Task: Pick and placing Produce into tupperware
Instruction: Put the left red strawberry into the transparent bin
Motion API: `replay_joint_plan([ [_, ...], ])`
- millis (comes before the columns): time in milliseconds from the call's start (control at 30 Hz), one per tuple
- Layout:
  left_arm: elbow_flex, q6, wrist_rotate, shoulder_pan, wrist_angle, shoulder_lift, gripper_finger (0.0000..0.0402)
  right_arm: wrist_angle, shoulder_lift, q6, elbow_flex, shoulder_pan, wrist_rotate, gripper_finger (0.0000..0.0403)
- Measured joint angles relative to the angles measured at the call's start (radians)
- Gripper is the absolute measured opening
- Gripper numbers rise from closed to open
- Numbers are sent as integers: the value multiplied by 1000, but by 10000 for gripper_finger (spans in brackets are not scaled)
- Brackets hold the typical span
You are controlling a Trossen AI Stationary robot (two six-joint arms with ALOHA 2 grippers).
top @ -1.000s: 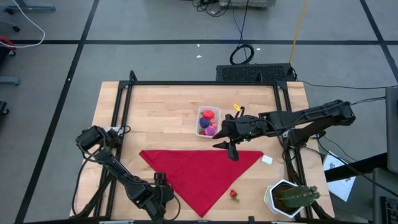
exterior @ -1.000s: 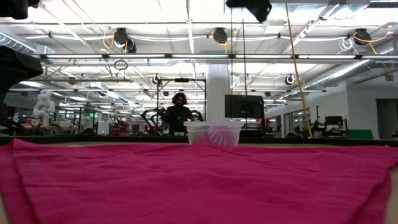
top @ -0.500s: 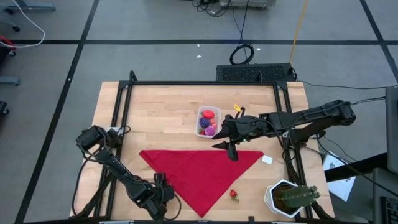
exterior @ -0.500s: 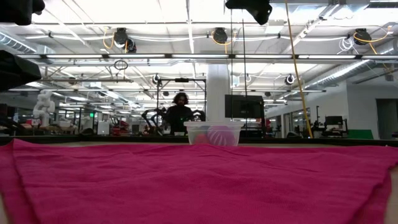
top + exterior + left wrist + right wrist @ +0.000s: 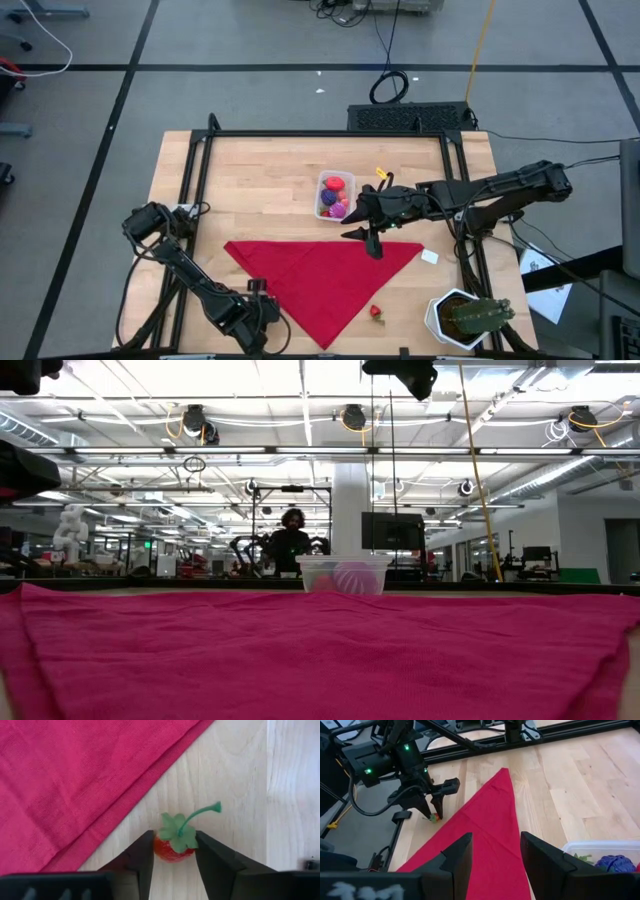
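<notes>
L pincer (image 5: 172, 847): I see it shut tight on a little red strawberry (image 5: 171, 846). One dark finger (image 5: 142, 852) touches each side of it. The green leaf & stem stick up between them.
Strawberry spot: down on the bare wood of the table (image 5: 260, 180), just beside the edge of the red cloth (image 5: 60, 785). It's not on the cloth.
Same grab, seen from R wrist cam: L pincer (image 5: 434, 812) points down at the wood by the cloth (image 5: 490, 835), w/ the tiny red & green bit (image 5: 435, 817) at its tips.
R pincer (image 5: 492, 862): its 2 fingers are apart w/ a gap. I see only cloth through the gap, so it holds nothing. In my top cam it (image 5: 372, 243) hangs over the cloth's far edge, near the tub.
Tub (image 5: 321, 196): clear, on the wood, just past the cloth, between the cloth & the far side of the table.
In tub: a red piece (image 5: 336, 184), a purple piece (image 5: 329, 197), a pinkish piece (image 5: 339, 210), all close together.
Other strawberry (image 5: 376, 312): alone on the wood, just beside the cloth's edge on my R side, well apart from the tub.
Cactus pot (image 5: 465, 318): near corner of the table on R side.
Low cam: cloth (image 5: 320, 650) fills the front, tub (image 5: 345, 573) behind it, a person (image 5: 288, 540) far back in the room.
</notes>
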Motion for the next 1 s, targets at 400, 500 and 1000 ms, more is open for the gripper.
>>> replay_joint_plan([
  [400, 24, -17, 15, 2, -45, -19, 123, 41, 0, 0, 0, 0, 0, 157],
  [500, 41, -30, 22, 1, -96, -27, 123, 56, 0, -2, 0, 0, 0, 157],
  [1000, 71, -32, 23, 45, -143, -66, 124, 98, -46, -40, 0, -3, 0, 157],
])
